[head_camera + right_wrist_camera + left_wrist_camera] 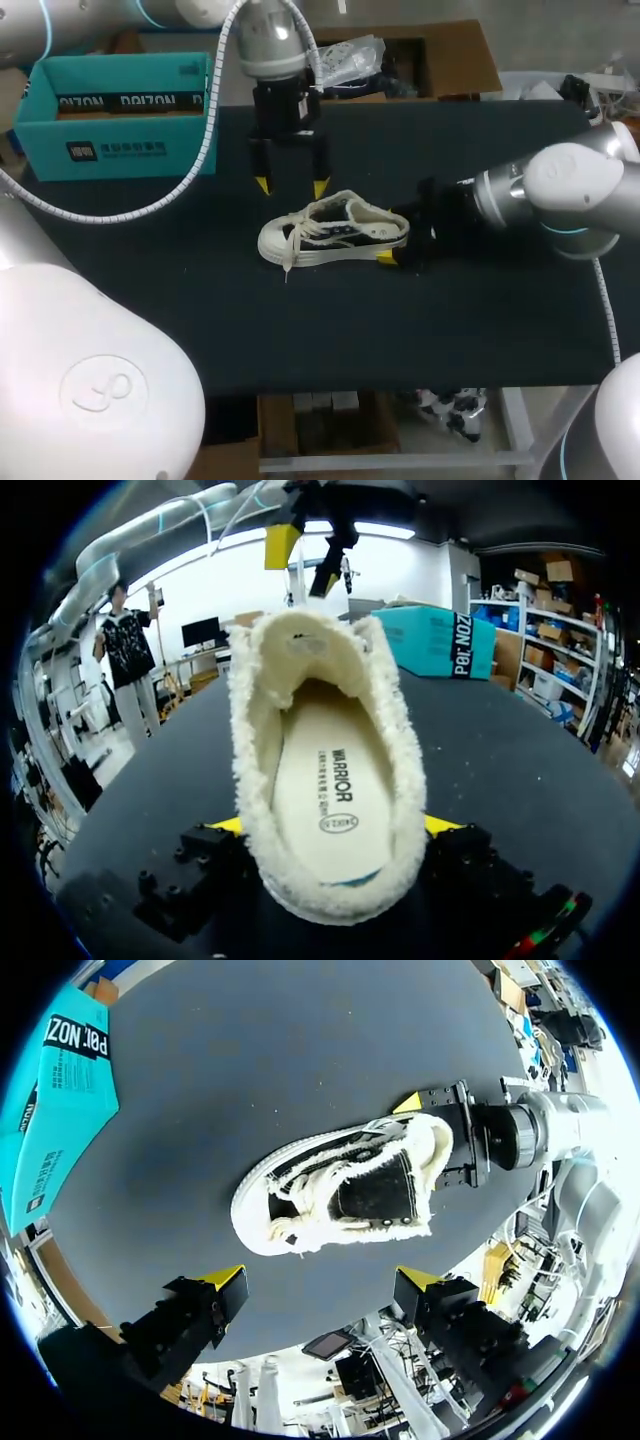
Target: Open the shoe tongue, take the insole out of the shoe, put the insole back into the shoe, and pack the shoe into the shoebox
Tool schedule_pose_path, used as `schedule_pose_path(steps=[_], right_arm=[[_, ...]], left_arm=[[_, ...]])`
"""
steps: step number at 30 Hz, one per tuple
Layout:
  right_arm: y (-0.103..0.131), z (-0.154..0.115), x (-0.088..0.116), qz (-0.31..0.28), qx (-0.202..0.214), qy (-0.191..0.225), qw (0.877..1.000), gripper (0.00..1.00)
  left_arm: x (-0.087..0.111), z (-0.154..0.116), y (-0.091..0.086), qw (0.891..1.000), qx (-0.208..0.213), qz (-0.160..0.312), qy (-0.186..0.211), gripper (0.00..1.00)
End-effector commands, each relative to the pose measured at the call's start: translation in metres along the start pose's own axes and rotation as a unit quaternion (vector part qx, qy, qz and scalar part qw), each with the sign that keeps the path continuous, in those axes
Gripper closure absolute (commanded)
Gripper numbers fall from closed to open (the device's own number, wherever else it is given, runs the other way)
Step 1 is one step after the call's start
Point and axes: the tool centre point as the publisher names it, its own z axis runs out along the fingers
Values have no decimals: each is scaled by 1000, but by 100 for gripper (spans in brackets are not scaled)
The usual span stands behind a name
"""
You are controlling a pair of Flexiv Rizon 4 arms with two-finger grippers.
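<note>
The white fleece-lined lace-up sneaker (pixel 335 235) is sitting mid black table (pixel 200 310) with the right gripper (pixel 393 238) clamping its heel and the left gripper (pixel 291 185) hanging spread above, and it's looking light and floppy (I'm guessing pinch the fluffy tongue (pixel 300 645) by its edge).

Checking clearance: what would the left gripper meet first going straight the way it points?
Probably the shoe, which lies just ahead of the open left gripper; depth is unclear, so it might meet the black table beside it.
</note>
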Motion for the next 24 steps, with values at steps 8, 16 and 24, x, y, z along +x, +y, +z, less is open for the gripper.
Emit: schedule_pose_path(steps=[8,16,24], right_arm=[[-3,10,-5,1,-15,-5,1000,100],[-3,10,-5,1,-15,-5,1000,100],[-3,10,-5,1,-15,-5,1000,100]], left_arm=[[35,13,-5,999,3,-26,-39,0],[49,25,-22,996,8,-58,-62,0],[63,35,-37,993,-3,-79,-92,24]])
